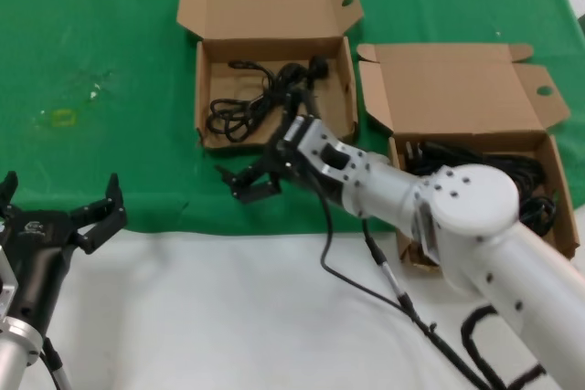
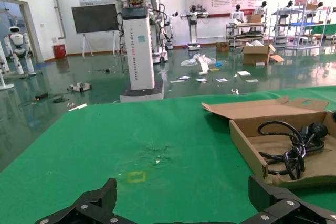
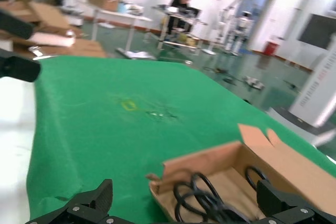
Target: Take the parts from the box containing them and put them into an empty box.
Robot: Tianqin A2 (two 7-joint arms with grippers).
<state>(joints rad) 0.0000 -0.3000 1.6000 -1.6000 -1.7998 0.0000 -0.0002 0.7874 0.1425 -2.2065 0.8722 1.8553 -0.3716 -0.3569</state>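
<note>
Two flat brown cardboard boxes sit open on your green tabletop (image 1: 110, 52). The far box (image 1: 274, 89) holds one thin black cord bundle (image 1: 260, 98); the near box (image 1: 475, 148) still holds more cords (image 1: 512, 175). Your right gripper (image 1: 251, 180) hangs open and empty by the far box, likely after a drop. Your left gripper (image 1: 69, 216) waits open, off to the side.

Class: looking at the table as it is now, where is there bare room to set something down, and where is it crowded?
Free: the green cloth left of the left box, and the white strip between the left gripper and the right gripper. Crowded: the right box, full of cords; one cord lies in the left box.
</note>
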